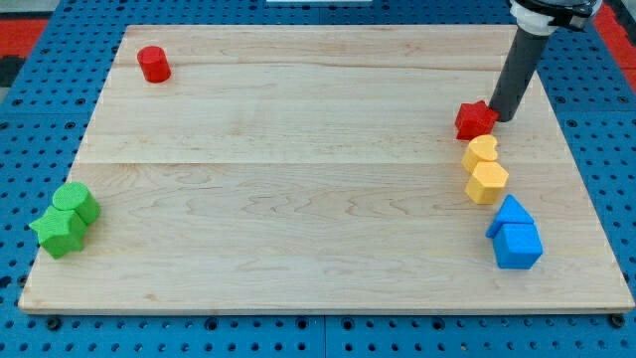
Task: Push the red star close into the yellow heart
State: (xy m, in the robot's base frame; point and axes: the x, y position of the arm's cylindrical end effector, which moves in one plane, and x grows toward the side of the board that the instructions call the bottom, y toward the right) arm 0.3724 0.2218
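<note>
Star (475, 119), red, sits at the view's right, just above the yellow heart (482, 149), near touching it. My tip (504, 117) presses its right side; a bare rod, it grasps nothing. Task looks nearly done: one short nudge downward remains.

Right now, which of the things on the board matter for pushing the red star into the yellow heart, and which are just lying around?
Part of the job:
red star
yellow heart, just below the star
my tip, at the star's right side

Just lying about:
yellow hexagon
two blue blocks
red cylinder
two green blocks
</note>
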